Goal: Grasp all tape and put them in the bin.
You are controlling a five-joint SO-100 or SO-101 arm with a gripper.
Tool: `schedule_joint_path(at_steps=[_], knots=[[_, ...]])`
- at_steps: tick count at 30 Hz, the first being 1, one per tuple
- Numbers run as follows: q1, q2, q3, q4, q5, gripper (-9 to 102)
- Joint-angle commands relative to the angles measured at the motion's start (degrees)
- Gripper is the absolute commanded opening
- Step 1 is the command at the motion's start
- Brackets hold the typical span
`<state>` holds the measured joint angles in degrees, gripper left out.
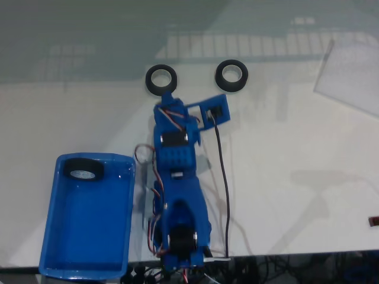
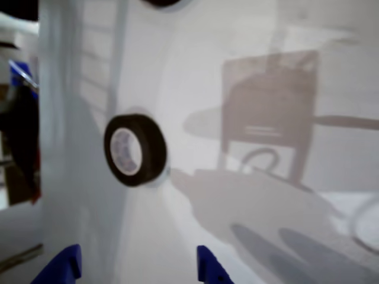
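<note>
Blue bin [image 1: 89, 236] holding 1 tape [image 1: 83, 168] appears in fixed view.

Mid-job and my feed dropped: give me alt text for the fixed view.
A blue robot arm reaches up a white table, its claw just below one of two black tape rolls lying side by side near the far edge. A third roll sits in the blue tray at lower left.

White glossy table [image 1: 296, 195] reflected ceiling light panels. Clear plastic sheet [image 1: 350, 77] lay at its right edge in fixed view. Small dark object [image 1: 374, 221] sat at far right.
</note>
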<state>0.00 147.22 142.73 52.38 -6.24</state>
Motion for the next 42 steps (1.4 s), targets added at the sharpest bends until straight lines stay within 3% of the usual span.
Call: schedule_joint_path(at_steps=[1,20,42], knots=[[-1.3,-13.0,-11.4,-0.6,-1.3,26],[-0.7,-59.9,-48.3,4.5,-2.4,26],[-0.5,-84.7,-73.5,16.3,-3.3,25]])
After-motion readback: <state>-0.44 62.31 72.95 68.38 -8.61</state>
